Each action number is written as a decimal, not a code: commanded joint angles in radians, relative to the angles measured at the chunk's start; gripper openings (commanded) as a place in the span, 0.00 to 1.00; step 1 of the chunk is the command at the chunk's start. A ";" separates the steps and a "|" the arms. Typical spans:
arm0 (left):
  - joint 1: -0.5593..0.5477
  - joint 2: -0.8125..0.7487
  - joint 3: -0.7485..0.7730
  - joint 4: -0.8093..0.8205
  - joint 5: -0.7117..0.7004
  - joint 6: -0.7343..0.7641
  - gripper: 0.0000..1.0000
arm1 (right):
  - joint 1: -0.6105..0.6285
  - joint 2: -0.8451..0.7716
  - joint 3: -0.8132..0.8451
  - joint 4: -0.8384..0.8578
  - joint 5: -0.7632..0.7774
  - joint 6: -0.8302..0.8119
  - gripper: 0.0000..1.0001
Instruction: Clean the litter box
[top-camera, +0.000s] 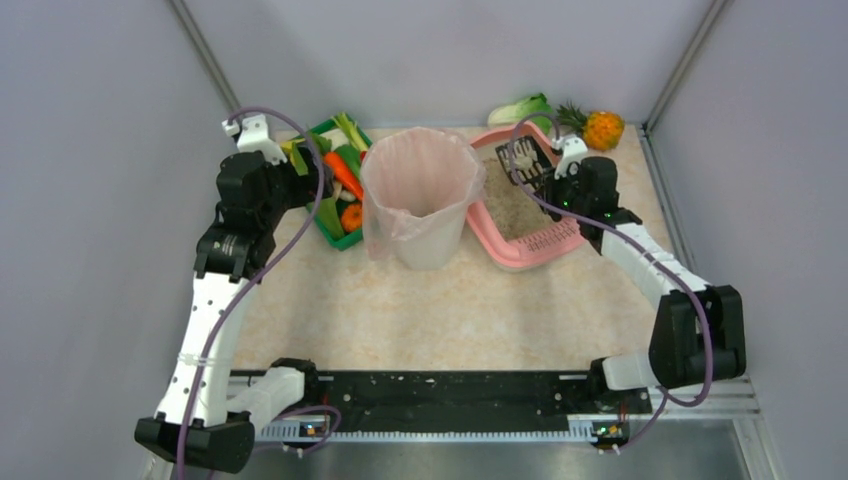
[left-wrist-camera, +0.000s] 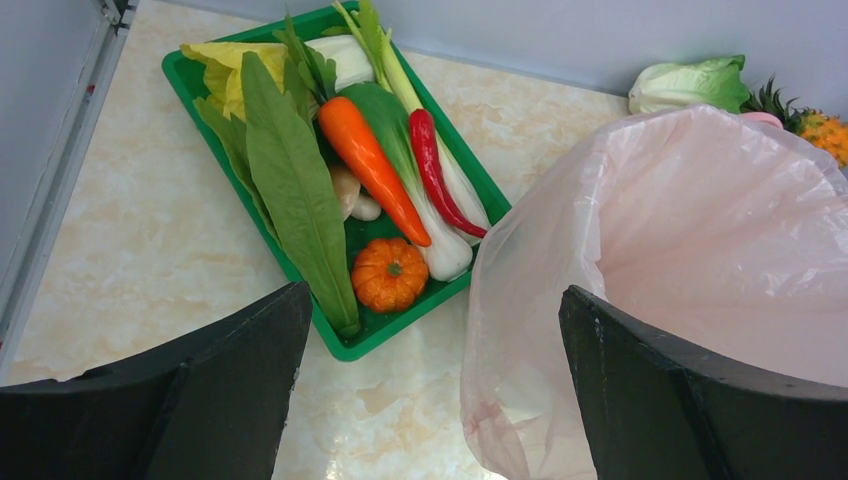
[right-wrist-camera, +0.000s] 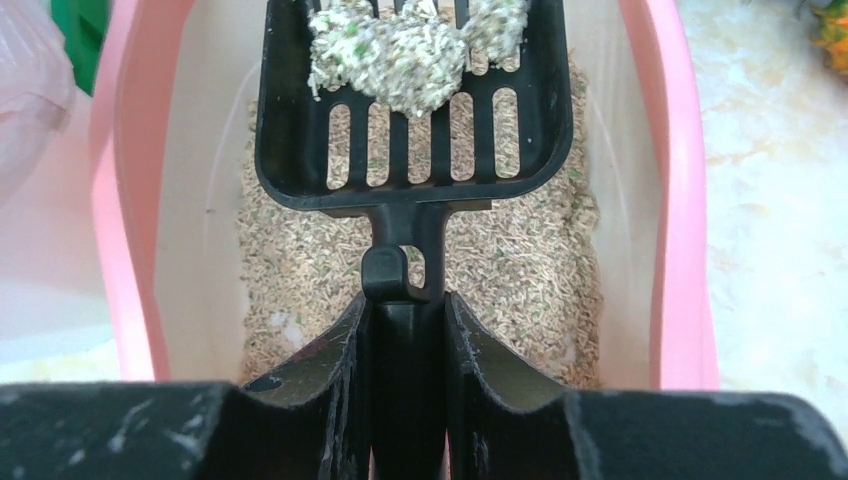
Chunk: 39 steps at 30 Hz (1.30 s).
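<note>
On a marbled tabletop walled in grey, the right gripper (right-wrist-camera: 405, 305) clamps tight on the handle of a black slotted scoop (right-wrist-camera: 420, 197). It holds the scoop over the litter box (right-wrist-camera: 680, 200), the pink tray at the table's far right, just beside the pink-lined bin (top-camera: 425, 235). Pale clumps (right-wrist-camera: 390, 55) rest toward the far end of the scoop's blade, above the grey-beige litter. The left gripper (left-wrist-camera: 435, 295) hangs with its jaws spread wide and nothing between them, above the left side of the green vegetable tray (left-wrist-camera: 400, 345). The step in hand appears to be carrying the load across to the bin. Done well, that likely means keeping the blade level (the clumps sit close to its far edge) and giving loose grains a moment to fall through the slots. The scoop should then clear the tray's raised rim and tip only once it is fully over the bag's mouth.
</note>
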 joint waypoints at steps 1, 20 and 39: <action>0.006 -0.012 -0.014 0.073 0.014 0.019 0.99 | 0.034 -0.054 0.035 -0.062 0.176 -0.029 0.00; 0.006 -0.051 -0.046 0.089 0.039 0.020 0.99 | -0.008 -0.106 0.016 -0.029 -0.039 0.134 0.00; 0.005 -0.040 -0.033 0.083 0.080 0.003 0.99 | 0.050 -0.059 0.185 -0.337 0.108 0.083 0.00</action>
